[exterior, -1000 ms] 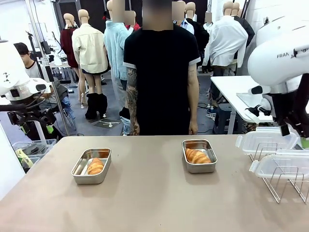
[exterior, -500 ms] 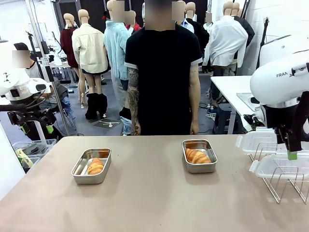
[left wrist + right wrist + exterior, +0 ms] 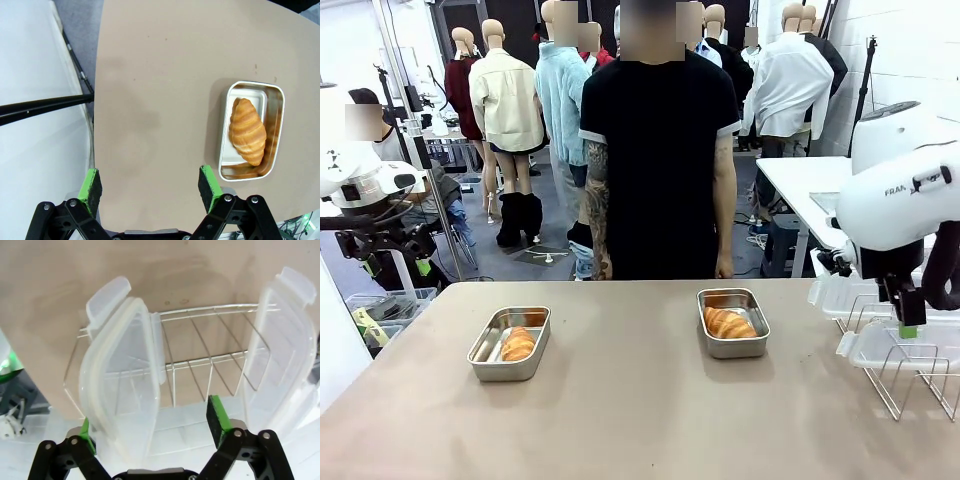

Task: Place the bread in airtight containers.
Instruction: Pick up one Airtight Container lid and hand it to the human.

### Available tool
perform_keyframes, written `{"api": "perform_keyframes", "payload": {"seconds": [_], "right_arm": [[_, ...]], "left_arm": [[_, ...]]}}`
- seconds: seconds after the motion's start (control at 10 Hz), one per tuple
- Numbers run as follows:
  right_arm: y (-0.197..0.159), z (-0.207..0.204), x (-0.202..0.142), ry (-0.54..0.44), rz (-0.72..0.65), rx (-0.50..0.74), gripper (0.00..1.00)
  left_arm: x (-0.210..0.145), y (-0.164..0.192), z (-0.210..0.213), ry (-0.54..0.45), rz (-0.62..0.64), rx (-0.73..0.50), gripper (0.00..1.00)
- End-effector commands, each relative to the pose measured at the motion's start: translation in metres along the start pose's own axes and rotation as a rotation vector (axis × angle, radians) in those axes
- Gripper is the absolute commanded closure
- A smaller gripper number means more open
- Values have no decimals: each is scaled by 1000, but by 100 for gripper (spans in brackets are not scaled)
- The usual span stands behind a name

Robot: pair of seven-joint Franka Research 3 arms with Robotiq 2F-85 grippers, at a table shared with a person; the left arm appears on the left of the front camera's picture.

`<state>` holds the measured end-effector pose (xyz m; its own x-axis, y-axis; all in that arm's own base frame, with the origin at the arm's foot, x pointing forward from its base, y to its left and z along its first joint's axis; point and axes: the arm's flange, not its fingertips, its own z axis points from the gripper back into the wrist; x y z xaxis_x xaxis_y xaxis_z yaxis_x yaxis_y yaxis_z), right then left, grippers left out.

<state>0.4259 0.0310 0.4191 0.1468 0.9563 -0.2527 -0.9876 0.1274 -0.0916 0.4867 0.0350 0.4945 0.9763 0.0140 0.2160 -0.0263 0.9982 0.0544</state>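
Two steel airtight containers sit open on the table, each with one piece of bread in it. The left container [image 3: 510, 343] holds a golden bread [image 3: 518, 343]; the right container [image 3: 733, 322] holds the other bread [image 3: 728, 322]. My left gripper [image 3: 395, 266] hangs open off the table's left edge. From its wrist I look down on the left container [image 3: 226, 125] and its bread [image 3: 247, 131], to the right of my open left gripper [image 3: 150, 186]. My right gripper [image 3: 908, 325] is open and low over the wire rack. A clear lid [image 3: 125, 380] stands between its jaws, ungripped.
A wire rack [image 3: 910, 375] at the table's right edge holds two clear lids [image 3: 865, 295] upright; the second lid [image 3: 285, 355] stands right of my right gripper [image 3: 150, 425]. A person [image 3: 655, 150] stands at the far side, hands down. A white table stands behind at the right.
My right arm has come down and a little left, bringing its open gripper onto the lids in the rack. The left arm, the containers and the bread have not moved.
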Motion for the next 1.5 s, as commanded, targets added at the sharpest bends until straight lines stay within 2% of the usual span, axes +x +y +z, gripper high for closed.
{"api": "perform_keyframes", "payload": {"seconds": [0.0, 0.5, 1.4], "right_arm": [[2, -10, -4, 7, 49, -30, 4], [-1, -8, -1, 4, 15, 2, 99], [-4, 3, 9, 31, -23, 42, 100]], "left_arm": [[-2, 0, 2, -3, -6, -1, 0], [-2, 0, 2, -3, -6, -1, 0], [-2, 0, 2, -3, -6, -1, 0]]}}
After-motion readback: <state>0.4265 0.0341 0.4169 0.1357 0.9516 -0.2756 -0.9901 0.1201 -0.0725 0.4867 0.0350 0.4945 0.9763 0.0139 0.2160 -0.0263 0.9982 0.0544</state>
